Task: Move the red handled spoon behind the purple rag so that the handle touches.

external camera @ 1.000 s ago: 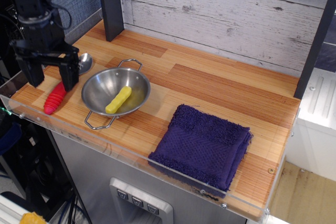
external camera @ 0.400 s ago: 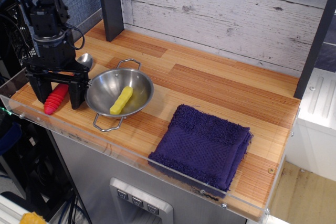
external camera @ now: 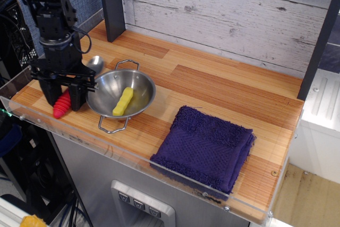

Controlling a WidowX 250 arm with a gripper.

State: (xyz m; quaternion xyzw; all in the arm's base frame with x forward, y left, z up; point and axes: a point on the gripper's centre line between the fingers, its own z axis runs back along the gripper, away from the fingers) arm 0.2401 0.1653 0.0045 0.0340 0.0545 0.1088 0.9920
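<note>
- Red handled spoon [external camera: 62,104] lies at the counter [external camera: 223,86] left end, beside steel bowl [external camera: 121,95]; purple rag [external camera: 204,147] well apart.
- Pincer [external camera: 62,98] closing about the ribbed handle; firm grip unclear.
- Rigid, light; ribs likely resist slipping.

A glossy, smooth striped wood-laminate counter [external camera: 223,86] is seen, edged at the front by clear shiny plastic. A polished steel bowl with wire handles [external camera: 139,87] is shown holding a matt yellow stick-shaped piece [external camera: 122,101]. The ribbed red handled spoon [external camera: 62,104] looks plastic, with a shiny metal bowl. The dark purple rag [external camera: 207,147] is thick, fuzzy terry cloth. The matt black gripper [external camera: 62,95] appears plastic or metal.
</note>
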